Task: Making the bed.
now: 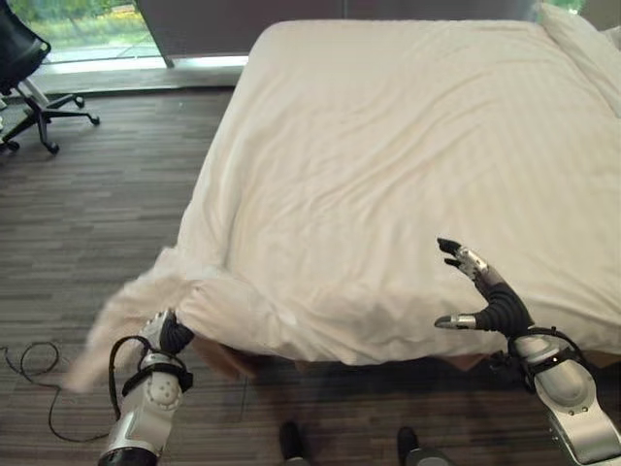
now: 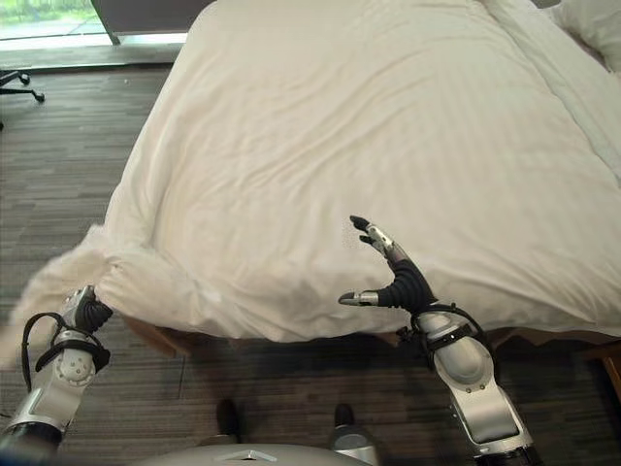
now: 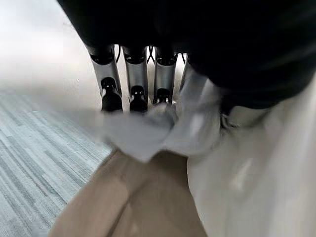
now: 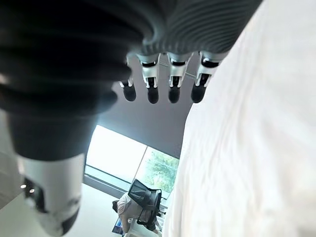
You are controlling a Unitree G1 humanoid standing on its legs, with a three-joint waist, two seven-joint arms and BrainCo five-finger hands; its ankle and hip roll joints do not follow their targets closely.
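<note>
White duvet spread over the bed, covering most of it; near left corner bunched & hanging off the edge toward the floor. Left hand at that corner, fingers curled into the cloth w/ a fold pinched, seen close in left wrist view, along w/ a tan bed base under the cloth. Right hand raised over the near edge of the duvet, fingers straight, thumb spread, holding nothing. Pillow at far right of bed. Left eye view has an office chair far left by the window. Right wrist view shows a person sitting by a chair, far off. Floor dark grey striped carpet.
</note>
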